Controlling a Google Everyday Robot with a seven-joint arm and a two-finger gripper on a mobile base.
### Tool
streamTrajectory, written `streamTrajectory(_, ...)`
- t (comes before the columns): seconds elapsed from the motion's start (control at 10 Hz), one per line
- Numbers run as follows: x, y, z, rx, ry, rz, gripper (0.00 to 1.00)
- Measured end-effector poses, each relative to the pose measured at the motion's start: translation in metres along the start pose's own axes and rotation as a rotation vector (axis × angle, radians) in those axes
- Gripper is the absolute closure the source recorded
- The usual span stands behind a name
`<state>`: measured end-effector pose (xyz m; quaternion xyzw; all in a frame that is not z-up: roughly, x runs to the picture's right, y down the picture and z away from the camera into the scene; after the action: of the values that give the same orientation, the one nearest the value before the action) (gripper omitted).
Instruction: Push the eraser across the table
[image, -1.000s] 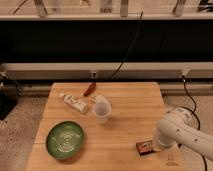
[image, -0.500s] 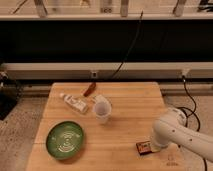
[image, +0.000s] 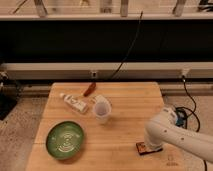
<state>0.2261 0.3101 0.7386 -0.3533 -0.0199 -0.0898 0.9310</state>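
Gripper (image: 151, 144) is hanging low over the near right corner of the table (image: 131, 100), mostly hidden by the white arm (image: 175, 136), so you're not getting a read on whether it's open or closed. The eraser (image: 141, 148) is lying right under it, near the front edge. I'd say you're wanting a low, steady shove leftward, with contact centred so it isn't spinning off, passing in front of the cup (image: 101, 111) and stopping short of the green plate (image: 65, 140).
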Motion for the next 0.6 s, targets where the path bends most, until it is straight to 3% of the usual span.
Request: streamTrajectory(0.6,0.0025,-0.0044,0.002,0.004,-0.004,-0.007,0.98)
